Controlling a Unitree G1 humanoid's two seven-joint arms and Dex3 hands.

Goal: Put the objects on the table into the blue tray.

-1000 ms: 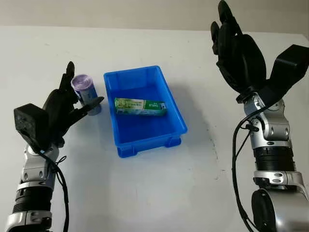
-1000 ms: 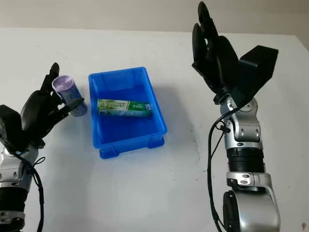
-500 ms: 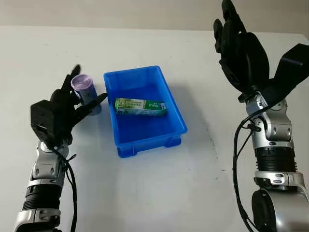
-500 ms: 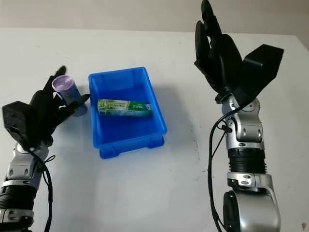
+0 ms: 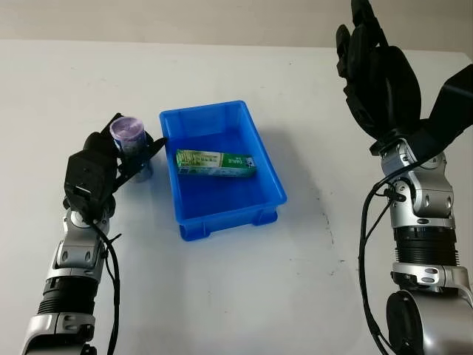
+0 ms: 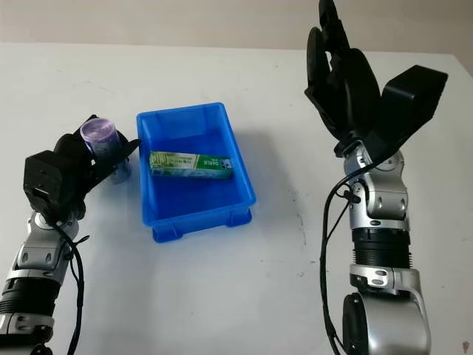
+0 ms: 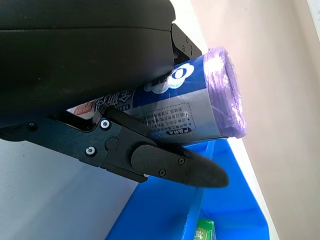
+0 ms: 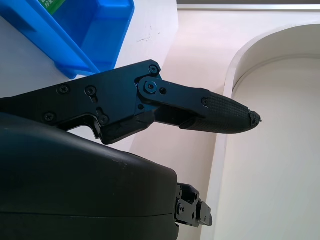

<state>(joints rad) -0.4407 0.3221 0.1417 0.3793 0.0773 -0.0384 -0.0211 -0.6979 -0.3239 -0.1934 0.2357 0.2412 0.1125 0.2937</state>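
A silver-and-blue roll with a purple end (image 5: 126,131) stands on the white table just left of the blue tray (image 5: 228,212). My left hand (image 5: 137,148) is curled around the roll from the near side. In the left wrist view the roll (image 7: 200,100) lies against the palm with a finger (image 7: 165,162) across it. A green box (image 5: 216,163) lies inside the tray. My right hand (image 5: 358,44) is open and raised high above the table at the far right.
The tray's blue wall (image 7: 165,210) lies right beside the held roll. Bare white table surrounds the tray, with wide room in front and to the right. A tray corner (image 8: 90,30) appears far below the right hand.
My left hand moved right and closed its fingers around the roll, which stays in place. The right hand rose a little higher and further right.
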